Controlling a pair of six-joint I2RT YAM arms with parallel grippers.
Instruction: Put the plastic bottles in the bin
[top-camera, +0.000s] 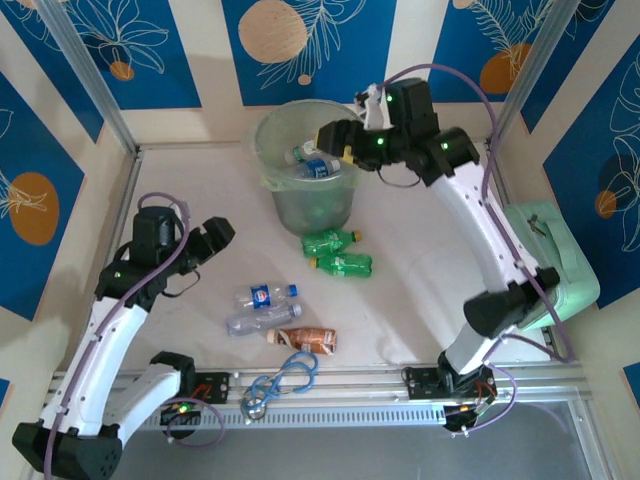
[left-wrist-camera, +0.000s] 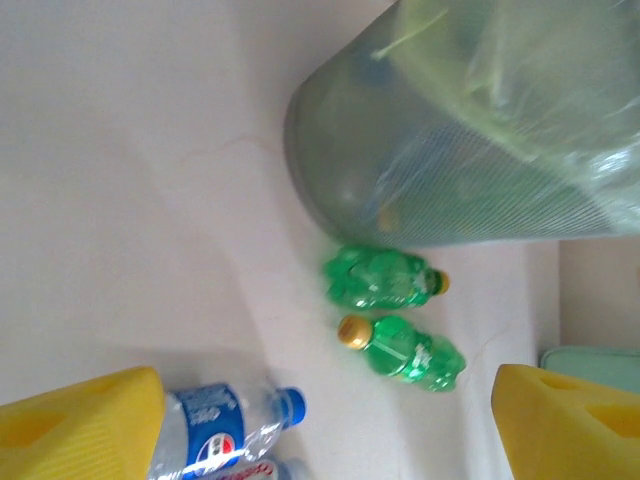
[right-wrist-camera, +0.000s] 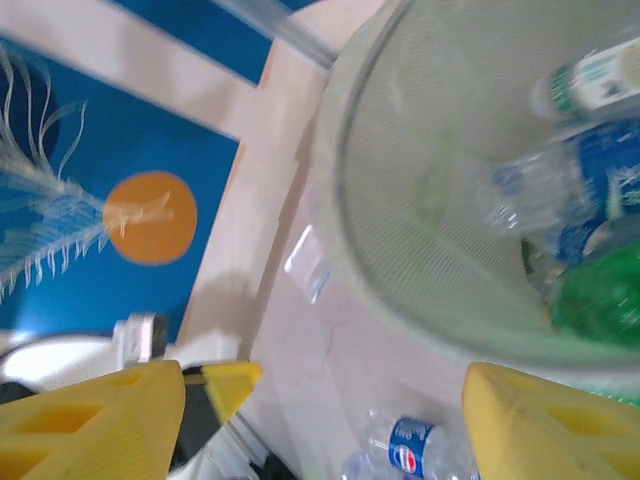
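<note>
Right pincer hangs wide and empty over the bin, seemingly to drop, while left pincer stands wide, aimed at bottles on the worktop.

L wrist view: bin cut by top & right edges; blue-label bottle at bottom edge partly behind yellow finger, base out of frame. R wrist view: bottles inside bin blurred, can't count; loose bottle at bottom edge cropped.

Left end effector, right end effector, spread
</note>
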